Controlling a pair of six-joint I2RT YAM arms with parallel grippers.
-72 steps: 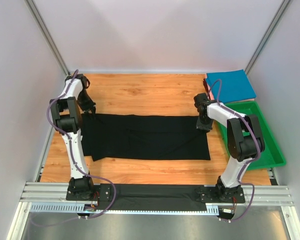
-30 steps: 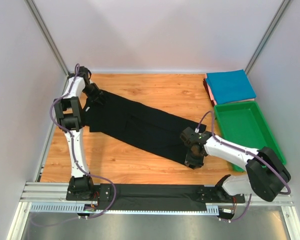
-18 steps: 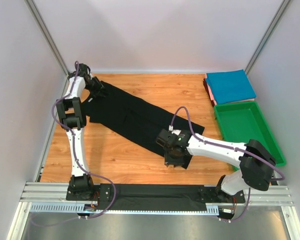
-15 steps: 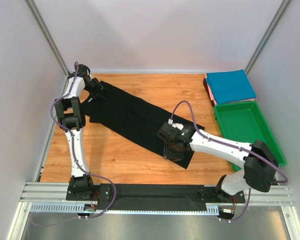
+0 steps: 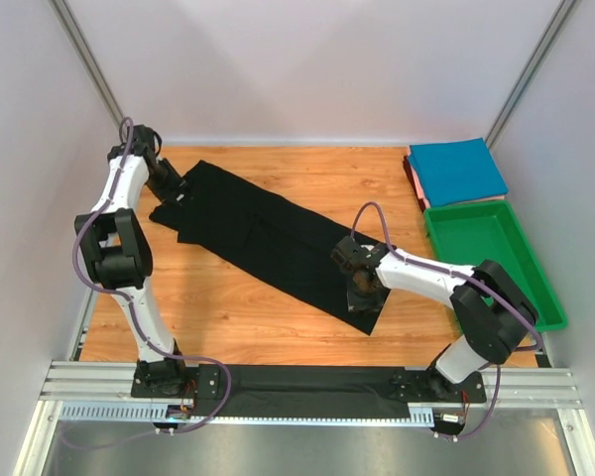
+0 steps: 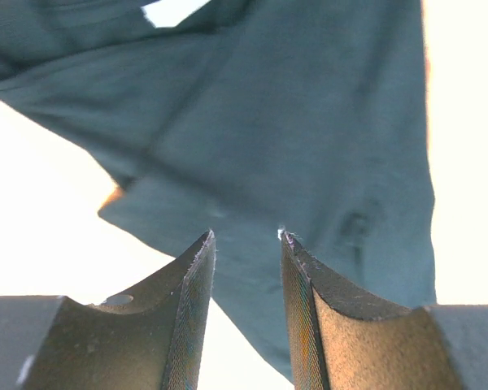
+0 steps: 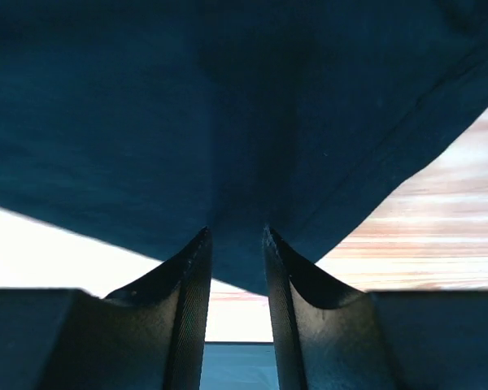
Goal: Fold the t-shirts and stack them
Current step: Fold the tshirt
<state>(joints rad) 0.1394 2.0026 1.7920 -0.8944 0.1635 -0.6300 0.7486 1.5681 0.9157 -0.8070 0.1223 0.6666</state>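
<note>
The black t-shirt, folded into a long strip, lies diagonally on the table from far left to near right. Its chest mark is hidden. My left gripper is over the strip's far-left end; in the left wrist view the gripper is open and empty, with the cloth beyond its tips. My right gripper is over the near-right end; in the right wrist view the gripper is open just above the cloth. The folded teal-blue t-shirt lies at the far right on the reddish one.
A green plastic tray stands at the right edge, next to the right arm. Bare wooden table shows in front of the black strip and behind it. Metal frame posts rise at the far corners.
The black strip swung from lying across the table to a diagonal, its right end pulled toward the near side. Both grippers now stand open at its ends; the left arm rose.
</note>
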